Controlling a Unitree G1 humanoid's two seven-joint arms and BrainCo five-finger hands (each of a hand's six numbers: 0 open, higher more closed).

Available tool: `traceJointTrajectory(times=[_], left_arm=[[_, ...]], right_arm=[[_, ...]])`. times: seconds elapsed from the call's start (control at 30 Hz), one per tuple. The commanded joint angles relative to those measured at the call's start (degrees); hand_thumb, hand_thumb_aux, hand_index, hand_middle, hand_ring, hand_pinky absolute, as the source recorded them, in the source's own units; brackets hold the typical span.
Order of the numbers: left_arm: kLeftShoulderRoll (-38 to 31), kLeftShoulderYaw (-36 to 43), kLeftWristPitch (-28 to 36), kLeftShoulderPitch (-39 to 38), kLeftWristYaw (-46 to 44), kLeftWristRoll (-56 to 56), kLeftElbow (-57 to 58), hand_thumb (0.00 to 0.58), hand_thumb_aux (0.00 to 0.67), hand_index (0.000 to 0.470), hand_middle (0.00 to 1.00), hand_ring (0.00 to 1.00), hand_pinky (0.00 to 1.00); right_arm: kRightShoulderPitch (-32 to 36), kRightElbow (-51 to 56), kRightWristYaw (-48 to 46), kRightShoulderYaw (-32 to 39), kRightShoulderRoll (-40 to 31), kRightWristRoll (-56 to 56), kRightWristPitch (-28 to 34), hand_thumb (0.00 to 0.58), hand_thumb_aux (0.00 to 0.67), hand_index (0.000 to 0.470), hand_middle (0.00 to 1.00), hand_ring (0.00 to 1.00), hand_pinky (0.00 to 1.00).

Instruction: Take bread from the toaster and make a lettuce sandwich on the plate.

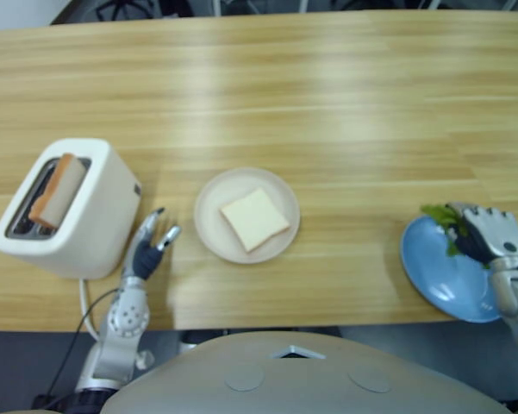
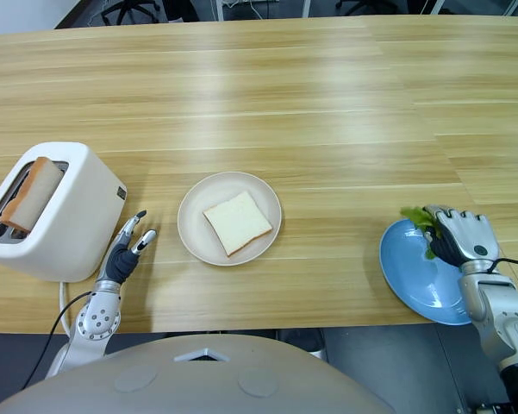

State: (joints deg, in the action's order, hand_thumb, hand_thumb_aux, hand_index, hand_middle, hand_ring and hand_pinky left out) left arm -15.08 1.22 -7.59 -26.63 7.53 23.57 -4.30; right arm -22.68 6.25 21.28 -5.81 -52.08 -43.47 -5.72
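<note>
Toaster [image 1: 65, 207] stands at the left of the wooden table [image 1: 327, 103], one bread slice [image 1: 56, 188] upright in its slot. We note a cream plate [image 1: 209, 228] at centre bearing a second slice [image 1: 254, 219]. Over the blue plate [image 1: 439, 280] at the right edge, the right hand [image 1: 491, 231] curls onto lettuce [image 1: 437, 214]. The left hand [image 1: 151, 250], fingers spread and empty, sits just beside the toaster. Chair bases [image 2: 125, 10] show behind the table.

The table [image 1: 284, 103] is pale honey wood with long streaked grain. At lower left, a cream toaster [image 1: 73, 211] holds a brown-crusted slice [image 1: 53, 190]. At centre, a beige plate [image 1: 209, 226] carries white bread [image 1: 254, 219]. At lower right, green lettuce [image 1: 439, 216] is gripped by the right hand over a blue plate [image 1: 431, 267]. The left hand [image 1: 146, 250] and right hand [image 1: 487, 233] are grey and black.
</note>
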Motion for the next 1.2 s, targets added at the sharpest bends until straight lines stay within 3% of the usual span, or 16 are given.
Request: traceJointTrajectory(times=[0.03,0.27,0.57,0.97,1.2], left_arm=[[0.3,0.2,-0.1,-0.1,0.3,0.1,1.2,0.000,0.000,0.000,0.00,0.00,0.00],[0.9,0.3,-0.3,0.3,0.7,-0.2,2.0,0.000,0.000,0.000,0.00,0.00,0.00],[1.4,1.0,-0.6,3.6,0.3,-1.4,5.4,0.000,0.000,0.000,0.00,0.00,0.00],[1.5,2.4,-0.7,5.5,0.2,-0.7,6.5,0.000,0.000,0.000,0.00,0.00,0.00],[1.2,3.0,-0.6,5.8,0.0,-0.3,6.2,0.000,0.000,0.000,0.00,0.00,0.00]], right_arm=[[-0.3,-9.5,-3.9,-4.1,0.6,1.4,1.1,0.580,0.670,0.460,1.00,1.00,1.00],[9.5,-20.3,-12.7,-0.3,5.0,2.0,1.8,0.580,0.670,0.460,1.00,1.00,1.00],[28.1,-17.1,-22.3,21.7,25.7,1.3,0.2,0.580,0.670,0.460,1.00,1.00,1.00],[32.1,-1.5,-21.7,33.8,38.5,0.4,-1.8,0.580,0.670,0.460,1.00,1.00,1.00],[32.0,3.3,-20.2,36.4,40.3,-0.3,-2.7,0.580,0.670,0.460,1.00,1.00,1.00]])
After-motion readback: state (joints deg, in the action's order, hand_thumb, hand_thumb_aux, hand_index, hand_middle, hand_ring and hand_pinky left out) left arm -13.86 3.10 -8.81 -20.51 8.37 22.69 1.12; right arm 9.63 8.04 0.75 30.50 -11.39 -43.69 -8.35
